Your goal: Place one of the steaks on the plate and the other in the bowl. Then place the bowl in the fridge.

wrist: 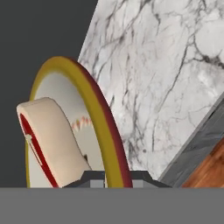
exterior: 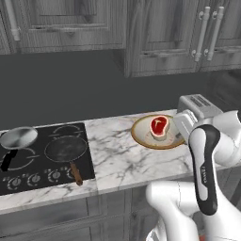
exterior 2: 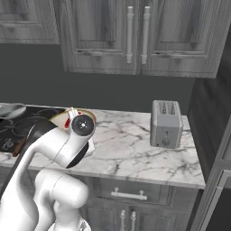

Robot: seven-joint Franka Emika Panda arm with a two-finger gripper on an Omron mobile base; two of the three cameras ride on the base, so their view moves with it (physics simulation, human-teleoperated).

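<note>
1. Bowl (exterior: 141, 136) is held above the marble surface (exterior: 117, 160) with the red steak (exterior: 159, 126) inside it; its near rim passes directly between the fingertips.
2. Hand (wrist: 114, 177) is pressed together, pinching that rim (wrist: 103, 131) edge-on.
3. From the hand, the steak lies just beyond the rim, inside the dish.
4. Judging by this grip, carrying the bowl toward the fridge comes next; tilting could spill the meat.

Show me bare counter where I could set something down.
Free marble lies between the stove and the bowl, and in front of the toaster to the counter edge. It is crowded at the bowl, where the shut gripper clamps the rim beside the red steak.
</note>
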